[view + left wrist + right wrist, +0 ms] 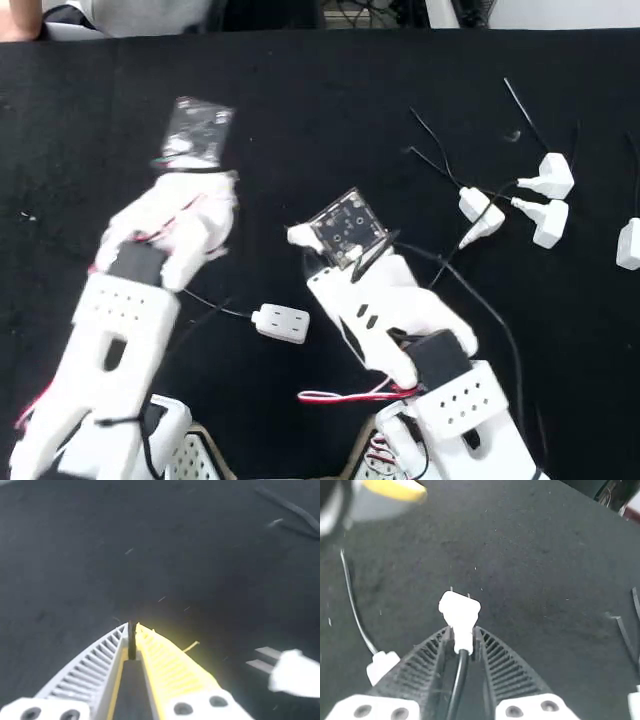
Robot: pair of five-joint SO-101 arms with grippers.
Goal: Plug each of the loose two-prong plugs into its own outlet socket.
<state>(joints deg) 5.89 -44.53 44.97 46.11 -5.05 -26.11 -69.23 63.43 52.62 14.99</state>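
The step in hand looks like carrying the first plug to the socket. The right gripper (462, 632) is clamped on the back of a white plug (460, 609), its cord running back between the fingers and its two prongs pointing forward, away from the wrist. The socket block (280, 322) lies flat on the black table (350, 80), and the held plug hangs beyond it, on its far side and apart from it. To do this well, I would turn the wrist until the prongs line up with one pair of slots, then push straight in with no sideways lean. The block is light and will likely slide, so it needs bracing. The left gripper (131, 627) sits beyond and to the left of the socket block with its fingers pressed together; I cannot make out anything held between them, so it may be free to pin the block or its thin cord (215, 305). As the only receptacle here, the socket block has nothing plugged into it. The other plugs (480, 208) lie loose, well off to the right of it and farther back.
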